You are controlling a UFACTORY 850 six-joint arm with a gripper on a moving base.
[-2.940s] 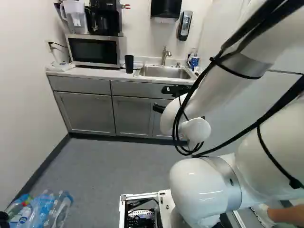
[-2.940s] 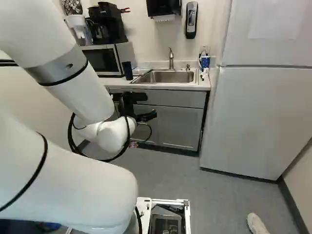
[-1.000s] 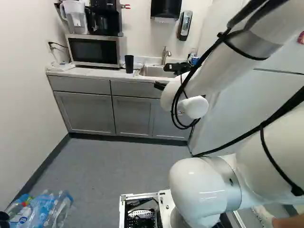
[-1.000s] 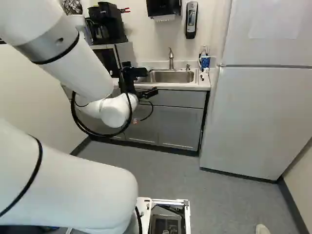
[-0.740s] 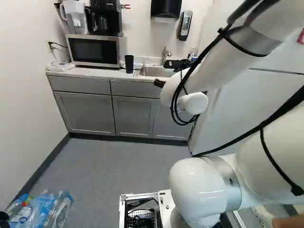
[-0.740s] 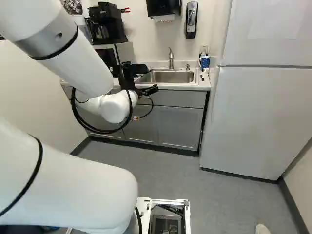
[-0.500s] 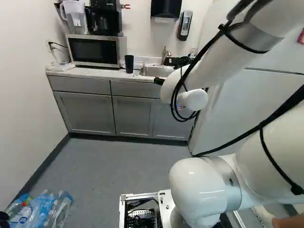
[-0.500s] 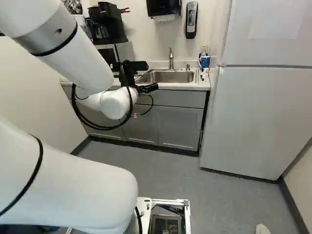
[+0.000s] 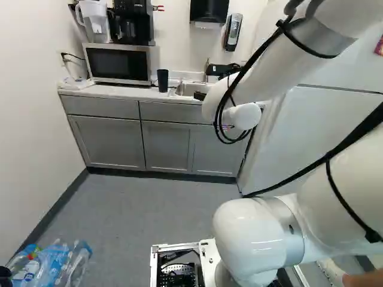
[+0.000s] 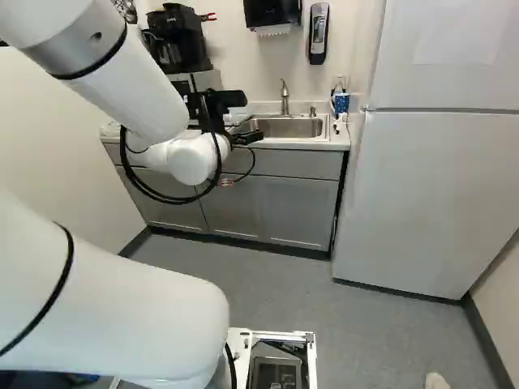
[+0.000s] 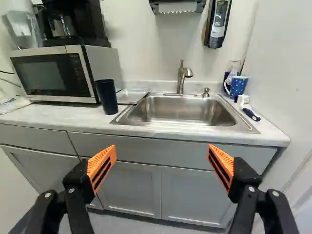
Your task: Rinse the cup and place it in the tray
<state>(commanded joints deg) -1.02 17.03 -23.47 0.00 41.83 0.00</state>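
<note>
Black hand (image 10: 248,137) sits higher than before, facing the sink (image 11: 183,113), fingers spread wide.

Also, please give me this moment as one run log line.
end effector: open | dark cup: upright on counter, between microwave and sink, ungripped | shallow tray: beside sink, cup not in it

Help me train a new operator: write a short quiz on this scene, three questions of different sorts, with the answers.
1. True or false: the fingers stand open.

2. Which thing stands on the counter between the microwave and the sink?
a) coffee maker
b) cup
c) towel dispenser

3. Fill in the blank: the spotted mug and the cup stand on ____ sides of the sink.

Key: 1. true; 2. b; 3. opposite
</note>
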